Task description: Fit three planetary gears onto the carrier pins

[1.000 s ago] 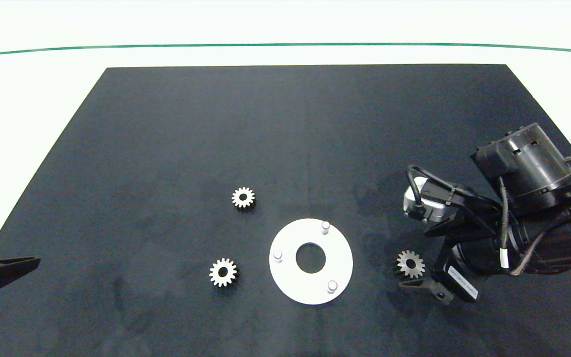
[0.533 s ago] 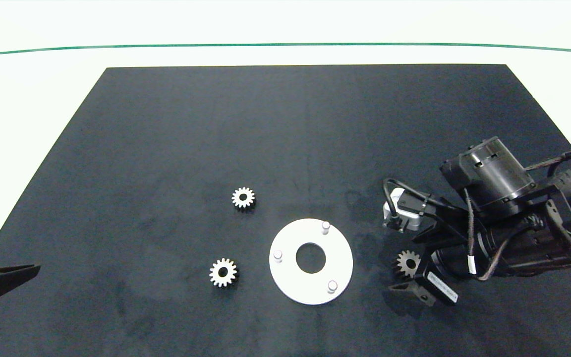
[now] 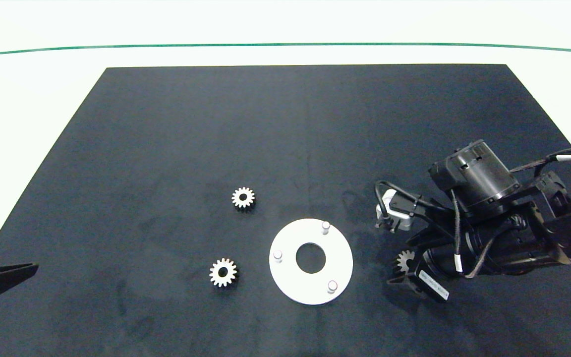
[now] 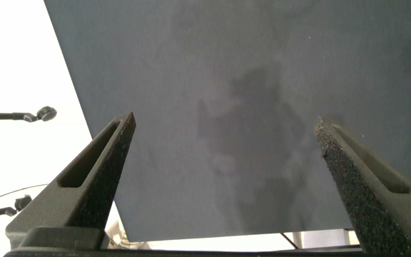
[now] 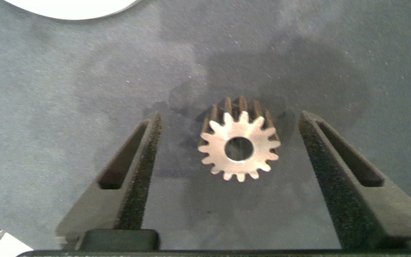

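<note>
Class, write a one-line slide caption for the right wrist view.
Open right gripper straddles a planetary gear lying flat on the black mat, jaws apart either side.

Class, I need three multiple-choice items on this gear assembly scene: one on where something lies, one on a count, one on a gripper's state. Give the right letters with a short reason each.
1. Where is the right gripper?
A. Over the white disc
B. Around the gear right of the disc
C. Off the mat

2. How many carrier pins carry a gear?
A. None
B. One
C. Three

3. In what state is the right gripper?
A. Shut on a gear
B. Open
C. Out of view

Answers:
1 B: the right wrist view shows its fingers on either side of the gear, which lies right of the white disc.
2 A: all three pins stand bare; the other two gears lie on the black mat.
3 B: gaps show between fingers and gear teeth.
</note>
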`<state>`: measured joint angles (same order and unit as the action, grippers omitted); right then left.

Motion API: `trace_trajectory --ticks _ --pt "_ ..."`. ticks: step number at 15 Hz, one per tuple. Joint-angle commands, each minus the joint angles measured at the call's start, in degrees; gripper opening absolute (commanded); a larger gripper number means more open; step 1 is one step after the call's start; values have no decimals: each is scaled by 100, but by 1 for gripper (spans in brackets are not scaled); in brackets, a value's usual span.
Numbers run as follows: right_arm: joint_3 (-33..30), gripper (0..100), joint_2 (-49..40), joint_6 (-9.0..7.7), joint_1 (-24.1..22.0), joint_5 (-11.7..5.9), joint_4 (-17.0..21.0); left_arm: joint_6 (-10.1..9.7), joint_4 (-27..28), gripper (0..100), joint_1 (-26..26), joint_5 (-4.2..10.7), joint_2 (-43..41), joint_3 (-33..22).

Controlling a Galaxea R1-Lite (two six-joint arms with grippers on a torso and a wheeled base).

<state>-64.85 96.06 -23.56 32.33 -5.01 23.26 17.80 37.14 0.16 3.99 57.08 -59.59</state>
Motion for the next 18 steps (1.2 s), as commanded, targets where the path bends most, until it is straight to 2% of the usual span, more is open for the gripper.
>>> trace_trajectory --ticks 1,3,5,18 --pt "34 72 -35 -17 -16 -53 21 4 21 100 -7 6 -12 0" --pt "52 67 -35 -17 -16 -70 47 -4 21 100 2 6 -12 -9" --pt "87 63 -35 -17 -16 -176 47 -22 21 100 2 6 -12 -18" --pt "131 37 97 -8 -7 -176 12 -31 21 100 11 6 -118 -53"
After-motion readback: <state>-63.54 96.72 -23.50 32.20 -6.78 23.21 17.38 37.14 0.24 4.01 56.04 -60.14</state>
